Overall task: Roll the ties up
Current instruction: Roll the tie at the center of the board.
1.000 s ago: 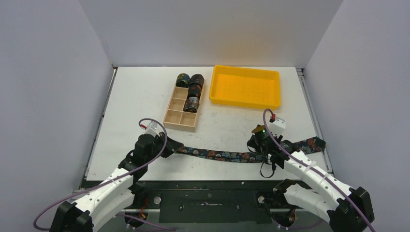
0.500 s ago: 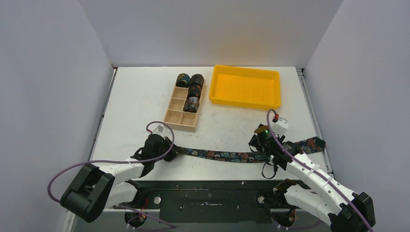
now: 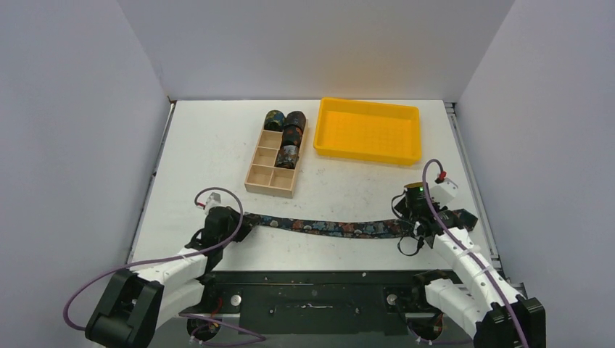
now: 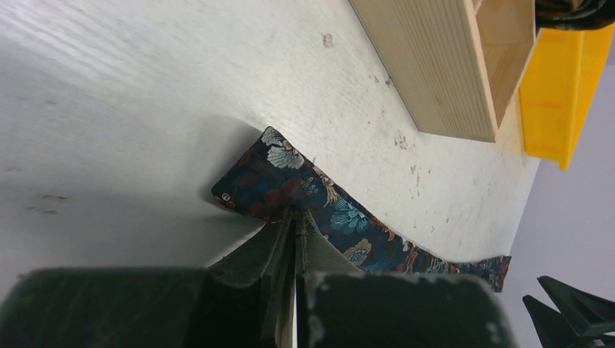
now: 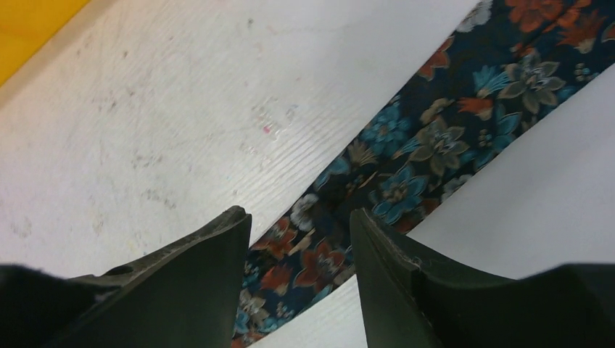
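Observation:
One tie [image 3: 333,229], dark with a floral print, lies unrolled across the near part of the table [image 3: 217,152]. My left gripper [image 3: 243,221] is shut on its left end, and the left wrist view shows the jaws [image 4: 294,215] pinched on the tie [image 4: 341,217] just behind its tip. My right gripper [image 3: 410,226] stands open over the tie's right part. In the right wrist view its fingers [image 5: 299,221] straddle the flat tie [image 5: 435,138] without touching it. Rolled ties [image 3: 293,127] sit in compartments of the wooden box [image 3: 261,177].
A yellow tray [image 3: 368,130] stands at the back right, beside the wooden box [image 4: 442,80]. Grey walls close in the table on the left, back and right. The arms' bases sit along the near edge.
My left gripper has closed on the tie's left end and drawn it leftward. The right gripper has slid rightward along the tie, whose right end still shows beyond it.

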